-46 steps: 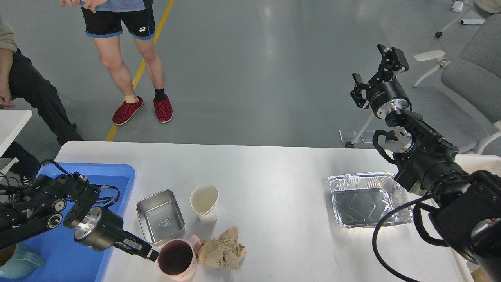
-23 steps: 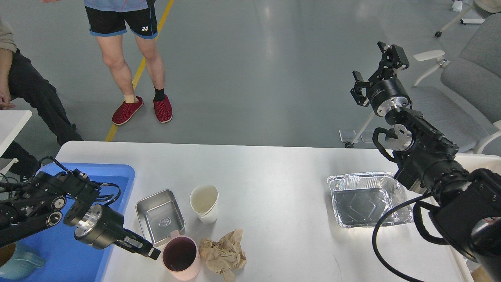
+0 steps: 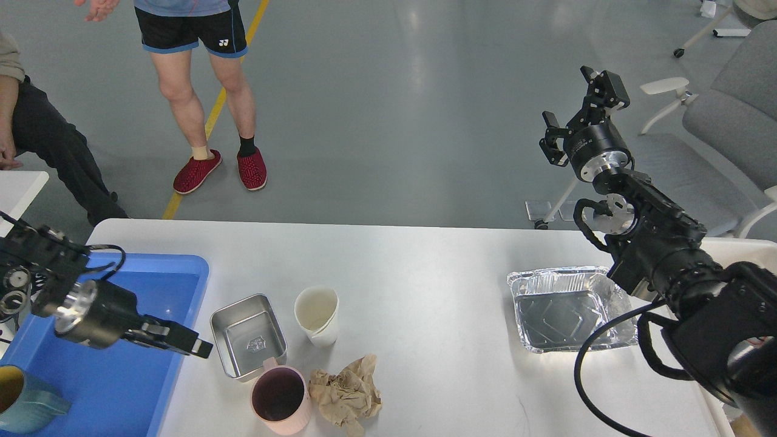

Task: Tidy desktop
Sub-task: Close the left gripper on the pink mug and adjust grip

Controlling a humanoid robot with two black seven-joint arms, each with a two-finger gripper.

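Blue tray [image 3: 182, 267], pink mug [image 3: 282, 403], white desktop [image 3: 413, 267].

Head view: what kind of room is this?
Probably a lab or workshop hall, not a home: a bare grey floor with a yellow line, office chairs on wheels, and a person standing by the white desktop.

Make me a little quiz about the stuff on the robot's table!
1. True or false: the pink mug lies tipped on its side.
2. What touches the mug's right side?
A. paper cup
B. crumpled brown paper
C. foil tray
3. Fill in: the teal mug sits in the ___ tray.

Key
1. False, it stands upright on the desktop.
2. B
3. blue
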